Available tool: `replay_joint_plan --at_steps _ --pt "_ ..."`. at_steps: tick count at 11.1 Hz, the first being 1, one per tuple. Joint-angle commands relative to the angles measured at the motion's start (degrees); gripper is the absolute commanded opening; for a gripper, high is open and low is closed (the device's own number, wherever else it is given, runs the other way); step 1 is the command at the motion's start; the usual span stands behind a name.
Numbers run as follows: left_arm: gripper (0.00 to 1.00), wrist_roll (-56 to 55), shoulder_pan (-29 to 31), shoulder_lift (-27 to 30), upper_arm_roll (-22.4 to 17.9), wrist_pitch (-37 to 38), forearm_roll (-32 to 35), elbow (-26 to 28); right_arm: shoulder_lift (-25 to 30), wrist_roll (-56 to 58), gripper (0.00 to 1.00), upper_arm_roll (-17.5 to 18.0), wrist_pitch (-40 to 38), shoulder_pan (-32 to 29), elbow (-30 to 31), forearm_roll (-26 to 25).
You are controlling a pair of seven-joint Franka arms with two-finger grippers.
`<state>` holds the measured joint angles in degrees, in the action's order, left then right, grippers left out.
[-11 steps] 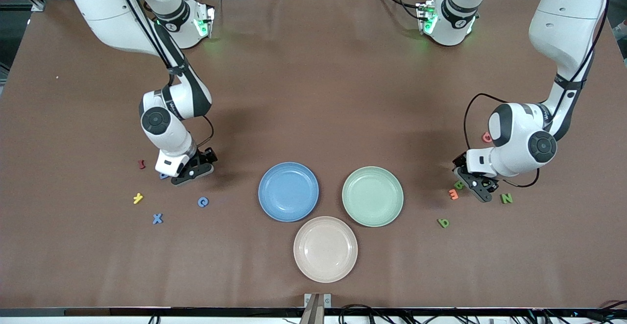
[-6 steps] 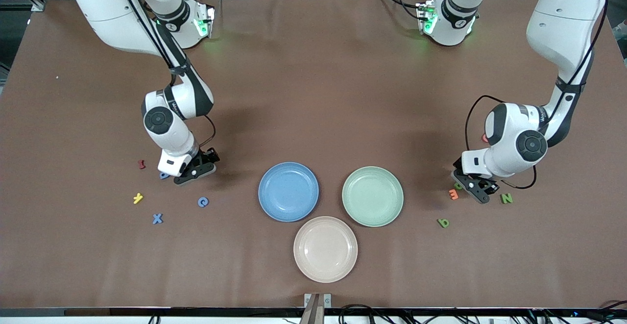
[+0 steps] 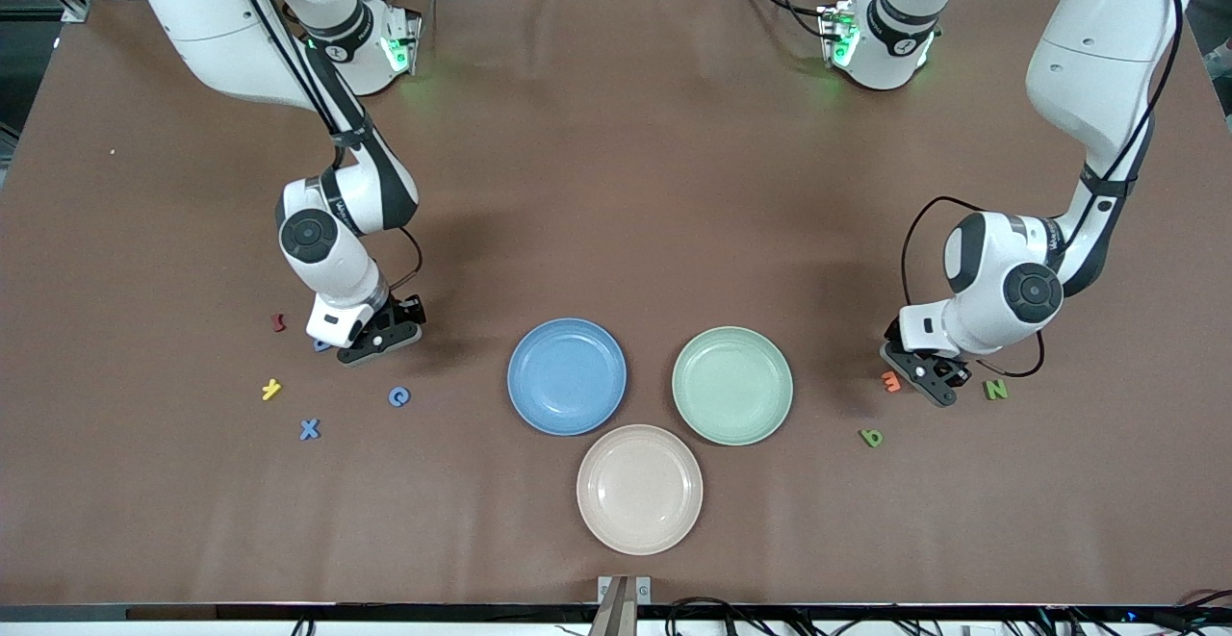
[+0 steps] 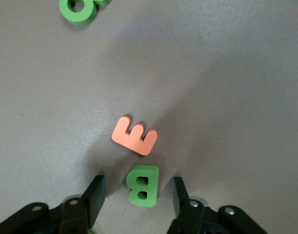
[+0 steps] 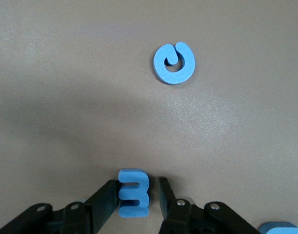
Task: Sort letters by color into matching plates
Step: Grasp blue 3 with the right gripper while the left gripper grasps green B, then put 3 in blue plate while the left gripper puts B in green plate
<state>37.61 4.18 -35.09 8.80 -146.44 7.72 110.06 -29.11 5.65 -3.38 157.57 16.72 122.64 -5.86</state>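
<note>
Now | green B [image 4: 143, 185] between left gripper [image 4: 137, 195] fingers | blue E [image 5: 133, 193] between right gripper [image 5: 135, 195] fingers

Matte foam-like green B [image 4: 143, 185], matte brown table cover [image 3: 616, 184], smooth matte blue plate [image 3: 567, 376]

The brown table [image 3: 616, 184] carries a blue plate [image 3: 567, 376] at the centre, a green plate [image 3: 732, 385] at 3 o'clock of it, an off-white plate [image 3: 639, 489] at 5 o'clock, and loose letters near both ends.
</note>
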Motion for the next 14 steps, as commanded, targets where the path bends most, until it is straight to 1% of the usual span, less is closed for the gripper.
replay_joint_plan --at_steps 1,3,6,8,10,11,12,13,14 --pt "0.29 -4.6 -0.8 -0.3 -0.2 -0.2 1.7 -0.6 -1.0 -2.3 0.36 0.0 0.8 0.0 -1.0 -0.5" --pt "0.01 -5.1 -1.1 -0.2 -0.2 -0.2 1.8 -0.6 -1.0 -2.8 0.32 0.0 0.8 -0.1 -1.2 -0.5" --pt "0.0 -5.3 -1.0 1.6 0.4 0.2 1.2 -0.6 -1.0 -2.8 0.27 0.0 0.7 -0.2 -1.2 -0.5" --pt "0.0 -9.7 -1.3 3.4 3.1 3.0 0.9 -0.9 -1.0 -2.8 0.27 0.0 0.6 -0.4 -1.4 -0.5" --pt "0.0 -14.1 -1.9 3.7 5.7 8.1 0.6 -4.1 -0.8 -2.9 0.26 0.0 0.0 -0.6 -2.0 -0.4" --pt "0.0 -16.8 -1.9 3.9 7.7 10.5 -0.2 -5.8 -0.3 -2.8 0.26 0.0 -0.2 -0.9 -2.2 -0.4" --pt "0.0 -18.2 -2.9 3.5 8.2 11.7 -0.9 -7.9 0.8 -2.8 0.26 0.0 -0.9 -1.3 -2.5 -0.3" --pt "0.0 -18.8 -3.7 3.0 8.2 11.8 -2.4 -9.2 1.7 -3.0 0.25 0.0 -3.4 -1.6 -3.3 0.7" --pt "0.0 -19.0 -5.0 2.4 8.2 11.8 -4.1 -10.2 2.1 -3.7 0.25 0.0 -6.2 -1.4 -5.1 3.4"
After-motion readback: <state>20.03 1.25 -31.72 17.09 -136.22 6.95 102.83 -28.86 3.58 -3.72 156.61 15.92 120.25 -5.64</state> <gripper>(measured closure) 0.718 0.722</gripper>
